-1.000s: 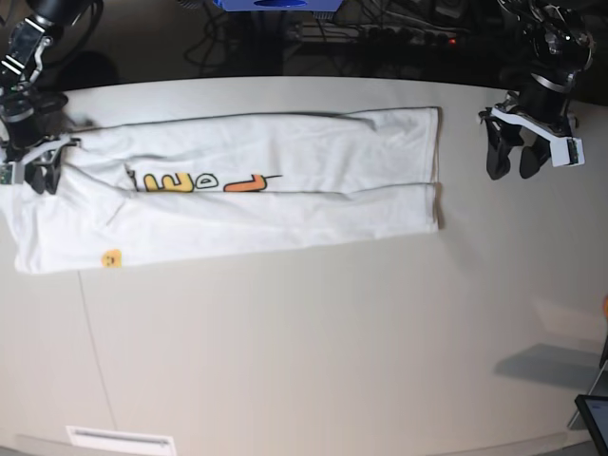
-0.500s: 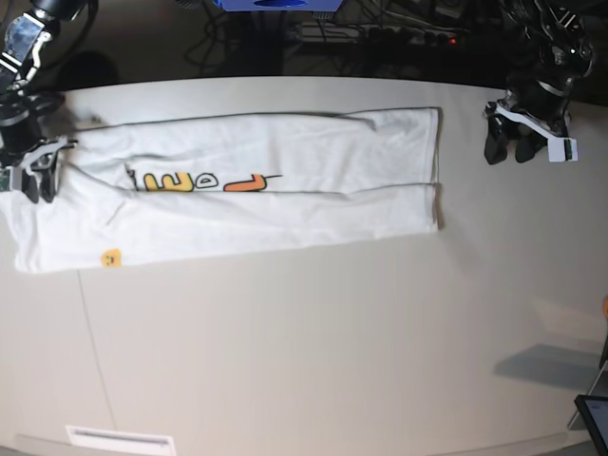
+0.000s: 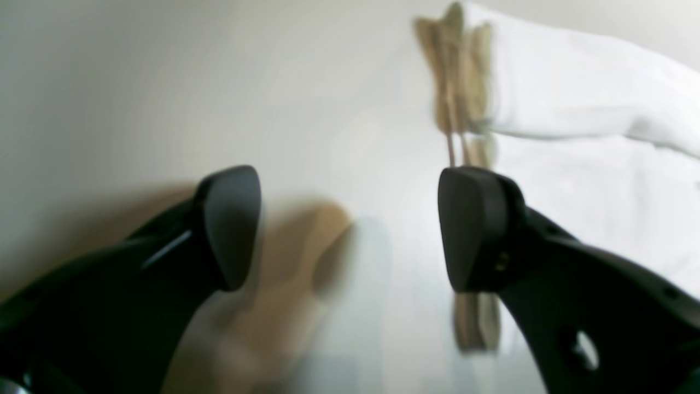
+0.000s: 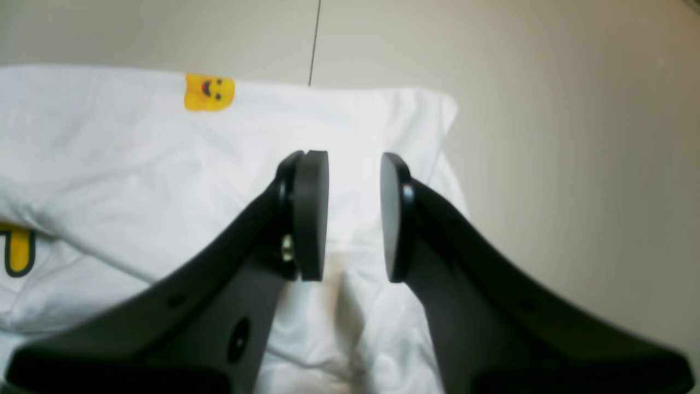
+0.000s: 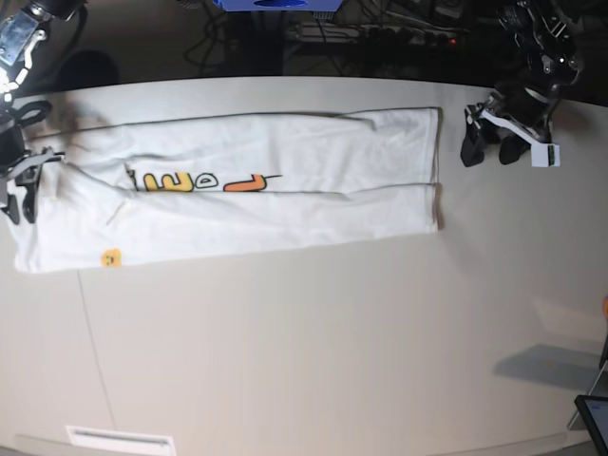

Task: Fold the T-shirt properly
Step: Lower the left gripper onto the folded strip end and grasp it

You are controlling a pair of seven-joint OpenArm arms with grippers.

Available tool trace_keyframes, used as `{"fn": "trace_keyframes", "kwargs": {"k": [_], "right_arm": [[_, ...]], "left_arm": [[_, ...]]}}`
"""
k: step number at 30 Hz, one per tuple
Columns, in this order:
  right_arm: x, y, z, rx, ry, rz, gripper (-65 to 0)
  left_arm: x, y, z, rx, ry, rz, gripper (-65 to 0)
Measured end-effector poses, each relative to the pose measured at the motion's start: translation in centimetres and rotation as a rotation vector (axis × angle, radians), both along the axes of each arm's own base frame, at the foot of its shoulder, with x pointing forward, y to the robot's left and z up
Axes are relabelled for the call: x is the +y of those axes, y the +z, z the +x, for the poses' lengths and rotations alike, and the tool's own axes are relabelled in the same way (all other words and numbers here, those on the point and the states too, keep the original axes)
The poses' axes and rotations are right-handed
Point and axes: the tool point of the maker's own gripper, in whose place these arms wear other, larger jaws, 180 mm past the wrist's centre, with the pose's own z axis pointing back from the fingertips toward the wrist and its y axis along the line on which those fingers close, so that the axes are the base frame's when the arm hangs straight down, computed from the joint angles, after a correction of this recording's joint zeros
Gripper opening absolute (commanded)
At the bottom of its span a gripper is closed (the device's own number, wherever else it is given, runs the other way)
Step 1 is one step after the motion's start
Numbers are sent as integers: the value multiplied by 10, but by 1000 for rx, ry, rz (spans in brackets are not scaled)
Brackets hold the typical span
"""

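The T-shirt [image 5: 285, 180] lies flat on the table, folded lengthwise into a long white band, with orange and yellow letters [image 5: 204, 181] showing along the fold and a yellow smiley [image 5: 112, 257] near its left end. My left gripper [image 5: 487, 150] is open and empty, just right of the shirt's right edge; the blurred left wrist view shows it [image 3: 353, 230] wide open above bare table with the shirt [image 3: 574, 109] ahead to the right. My right gripper [image 5: 21, 201] hovers over the shirt's left end; the right wrist view shows it [image 4: 353, 216] narrowly open, nothing between the pads, over white cloth [image 4: 136, 180].
The beige table [image 5: 332, 342] has a thin seam [image 5: 95, 361] at the left. A white label [image 5: 121, 439] sits at the front edge. A dark device [image 5: 594, 413] stands at the lower right. Cables [image 5: 380, 33] lie beyond the far edge.
My left gripper has moved left, closer to the shirt's right edge. My right gripper has shifted left and up over the shirt's left end. The shirt has not moved.
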Motion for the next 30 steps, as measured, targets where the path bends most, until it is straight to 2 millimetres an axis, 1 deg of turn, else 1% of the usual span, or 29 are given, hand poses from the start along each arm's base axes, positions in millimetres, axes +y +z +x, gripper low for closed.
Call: {"fn": "trace_keyframes", "kwargs": {"k": [2,5,7,10,12,20,30], "right_arm": [[-4,6,0,-14,-12,-14,-486],[-1,10,0,-14,-2,-25,-486],[0,15,2,-31,2,-28,-486],[1,13,1,-27,2,-28,-486],[1,12,-1,-21,2,-29,-486],[1,10,-3,-11,2,-29,-486],[1,8,-5,-6,4,-27,-486]], "left_arm": [[-17,-4,11,-26,-14,-90,-153],[-27,-7,22,-57,-11,-176,-153],[-32,-8,27,-70,-16,-213,-153],[-49,-10,38,-75,-56,-239,-153],[-62,-11,39,-75,-77,-260,-153],[-83,-11,45,-78,-128,-285,-153],[-88,-12,48,-85,-120,-304,-155]]}}
